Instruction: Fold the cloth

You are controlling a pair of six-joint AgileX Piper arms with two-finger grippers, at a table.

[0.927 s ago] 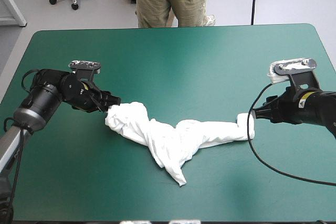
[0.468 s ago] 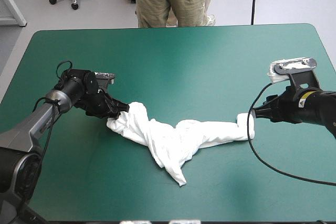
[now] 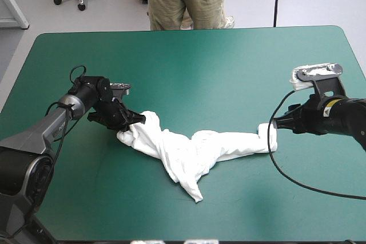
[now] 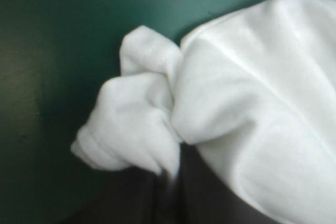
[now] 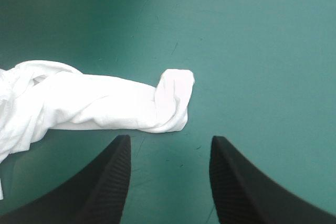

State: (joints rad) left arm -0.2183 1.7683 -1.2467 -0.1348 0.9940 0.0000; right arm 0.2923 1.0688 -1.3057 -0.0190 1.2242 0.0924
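Since the earlier frames the left arm has turned at the wrist and pushed a little toward the middle of the worktop (image 3: 200,55), closing on the T-shirt's left end; the right arm has hardly shifted.

On the teal-green cover, the T-shirt (image 3: 189,150) lies as a twisted white rope across the middle. A loose tail points toward the near edge. The left gripper (image 3: 132,119) is at the garment's left end, and the right gripper (image 3: 275,124) sits by the rolled right end.

No folding has begun, as I judge it. The step in hand looks like taking hold of both ends so the twist can be drawn out and the shirt spread flat. Next, the right arm would need to advance onto the rolled end and close, then both arms pull apart evenly.

From above, the right gripper seems to touch the cloth. Its own wrist view shows the black fingers (image 5: 113,177) standing wide apart, with bare cover between them and the roll. The left wrist view shows what the high view hides: that gripper's fingers (image 4: 121,205) are pinched on a bunched knot of white fabric.
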